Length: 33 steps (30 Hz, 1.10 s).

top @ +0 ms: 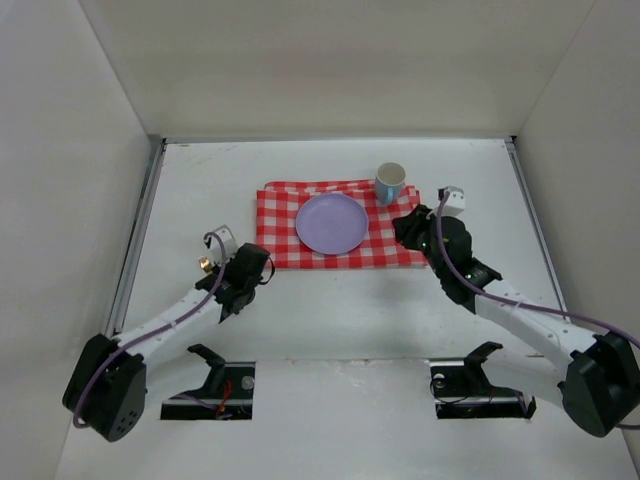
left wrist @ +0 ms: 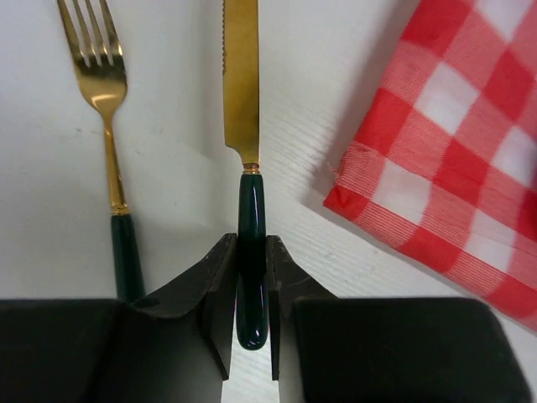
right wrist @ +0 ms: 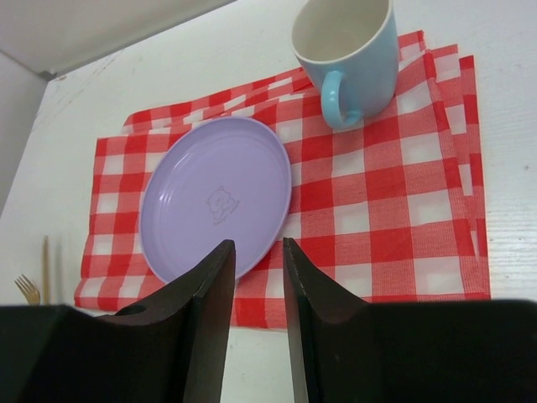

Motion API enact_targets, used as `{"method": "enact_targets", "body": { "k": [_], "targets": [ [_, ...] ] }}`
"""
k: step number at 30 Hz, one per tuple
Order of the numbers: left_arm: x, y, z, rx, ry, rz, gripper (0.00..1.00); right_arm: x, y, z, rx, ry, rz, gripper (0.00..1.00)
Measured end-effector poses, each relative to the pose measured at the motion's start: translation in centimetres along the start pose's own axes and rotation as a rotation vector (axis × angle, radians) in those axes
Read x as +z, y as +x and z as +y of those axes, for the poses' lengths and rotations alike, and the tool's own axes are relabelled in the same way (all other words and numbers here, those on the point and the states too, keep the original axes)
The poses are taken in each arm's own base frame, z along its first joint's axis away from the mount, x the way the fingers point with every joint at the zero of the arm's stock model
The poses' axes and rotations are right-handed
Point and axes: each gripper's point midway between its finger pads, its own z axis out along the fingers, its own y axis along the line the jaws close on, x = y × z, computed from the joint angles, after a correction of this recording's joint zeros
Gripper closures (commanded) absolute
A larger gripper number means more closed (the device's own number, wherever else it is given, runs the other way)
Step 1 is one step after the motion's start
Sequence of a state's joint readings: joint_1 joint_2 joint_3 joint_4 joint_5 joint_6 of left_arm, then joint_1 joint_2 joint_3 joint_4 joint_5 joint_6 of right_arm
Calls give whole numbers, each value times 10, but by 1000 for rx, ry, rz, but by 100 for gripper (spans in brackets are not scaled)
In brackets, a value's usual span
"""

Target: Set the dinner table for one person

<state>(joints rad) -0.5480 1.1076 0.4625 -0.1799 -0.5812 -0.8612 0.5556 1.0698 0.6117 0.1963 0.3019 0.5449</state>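
- Worktop: the large matte white rectangular worktop fills the floor of the white-walled enclosure. Both of my arms are mounted at its near edge, and every item listed below is on or over it.
- Cloth: a folded red-and-white checked cloth lies flat towards the far middle of the worktop.
- Plate: a round lilac plate sits on the cloth, roughly at its centre, with a faint emblem in its well.
- Mug: a light blue mug with a white interior stands upright on the far right corner of the cloth, apart from the plate. Its handle faces the near edge of the worktop.
- Left tool: clenched on the dark green handle of a gold-bladed table knife, with one finger against each side of the handle. The blade points straight away from the tool.
- I cannot tell whether the knife is resting on the worktop or raised off it.
- Fork: a gold fork with a dark green handle lies on the worktop beside the knife and parallel to it. The knife is between the fork and the near left corner of the cloth.
- Right tool: released, fingers apart with nothing between them, held over the near right part of the cloth and facing the plate.
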Motion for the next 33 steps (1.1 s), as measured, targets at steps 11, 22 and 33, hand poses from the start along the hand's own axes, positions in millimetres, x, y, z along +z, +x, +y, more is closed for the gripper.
{"method": "enact_targets", "body": {
  "k": [11, 22, 33],
  "targets": [
    [-79, -53, -130, 76, 312, -108, 100, -1, -9, -19, 46, 42, -38, 60],
    [-91, 26, -280, 189, 521, 26, 100, -5, -21, -48, 154, 92, -99, 60],
    [-70, 74, -348, 191, 561, 79, 100, -5, -19, -42, 201, 49, -82, 60]
  ]
}}
